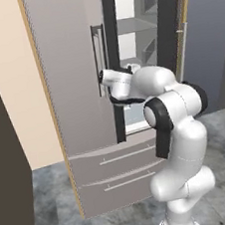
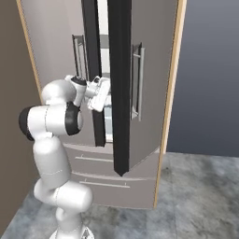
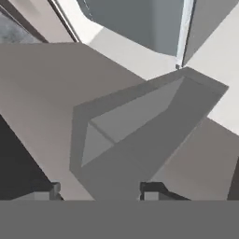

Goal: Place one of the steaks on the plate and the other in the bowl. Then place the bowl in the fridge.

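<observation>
The fridge [image 1: 76,89] is tall and grey steel. Its left door is closed and its right door [image 2: 151,60] is swung open, showing white shelves [image 1: 136,26] inside. My gripper [image 1: 101,79] is in the opening between the doors. In the hand view, the gripper [image 3: 100,190] has its fingertips apart in front of a grey door bin, and I cannot see whether they touch it. The steaks, the plate and the bowl are out of view.
The open right door's dark edge [image 2: 119,116] juts out toward the base, close to my forearm. Two lower drawers [image 1: 120,156] sit below the doors. A dark panel [image 1: 4,149] stands to the left, and grey floor [image 1: 56,202] lies in front.
</observation>
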{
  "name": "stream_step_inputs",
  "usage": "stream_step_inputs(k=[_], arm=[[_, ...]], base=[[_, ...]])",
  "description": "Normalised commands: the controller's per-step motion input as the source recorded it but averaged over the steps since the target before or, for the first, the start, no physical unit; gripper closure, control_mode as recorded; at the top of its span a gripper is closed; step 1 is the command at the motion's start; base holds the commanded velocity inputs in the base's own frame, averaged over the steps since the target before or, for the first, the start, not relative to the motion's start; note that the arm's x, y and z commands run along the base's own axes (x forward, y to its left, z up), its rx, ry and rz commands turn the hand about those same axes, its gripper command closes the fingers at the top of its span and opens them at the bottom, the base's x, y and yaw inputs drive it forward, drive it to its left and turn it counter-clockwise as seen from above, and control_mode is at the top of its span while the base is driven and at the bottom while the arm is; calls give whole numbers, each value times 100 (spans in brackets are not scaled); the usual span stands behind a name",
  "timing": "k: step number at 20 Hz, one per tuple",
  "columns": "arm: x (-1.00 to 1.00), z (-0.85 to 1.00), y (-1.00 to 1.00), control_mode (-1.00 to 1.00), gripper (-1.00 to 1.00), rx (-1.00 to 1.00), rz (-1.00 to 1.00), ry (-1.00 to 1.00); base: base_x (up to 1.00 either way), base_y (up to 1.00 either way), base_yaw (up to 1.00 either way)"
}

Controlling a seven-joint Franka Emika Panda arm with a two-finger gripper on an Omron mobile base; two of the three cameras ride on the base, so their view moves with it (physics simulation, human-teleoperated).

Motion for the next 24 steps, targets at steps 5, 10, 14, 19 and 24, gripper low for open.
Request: stream_step_inputs(k=[5, 10, 14, 19, 24], arm=[[-83, -25, -100, -100, -100, -5, -9, 15], [-100, -48, -100, -100, -100, -7, -12, 9], [-99, -41, -100, -100, -100, -7, -12, 11], [-73, -21, -100, -100, -100, -3, -5, 4], [-72, 24, -87, -100, -100, 4, 0, -17]], base=[[0, 0, 0], [0, 0, 0], [0, 0, 0], [0, 0, 0], [0, 0, 0]])
